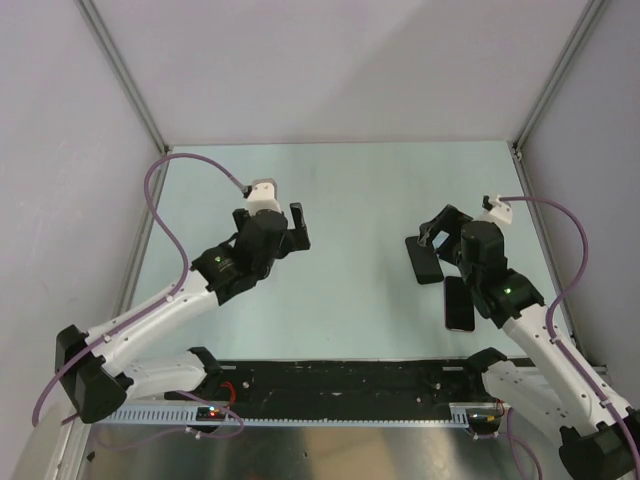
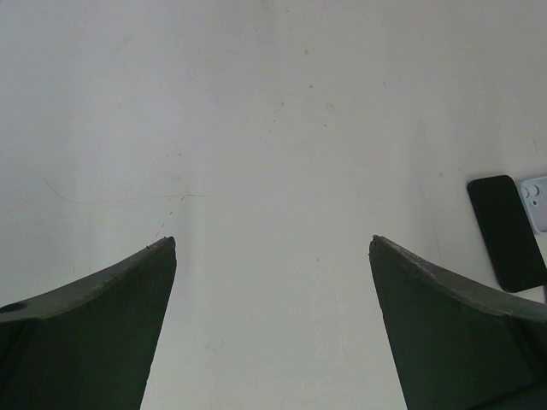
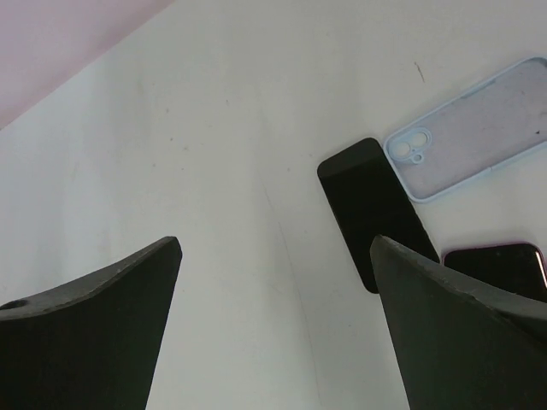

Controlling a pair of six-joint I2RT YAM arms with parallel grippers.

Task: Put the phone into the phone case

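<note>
On table's right side, phone lies flat; L claw, R claw both apart.

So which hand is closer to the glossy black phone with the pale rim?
Right. The right hand sits just beyond the far end of the glossy black pale-rimmed phone. The left hand is well off to the phone's left, across the table.
</note>
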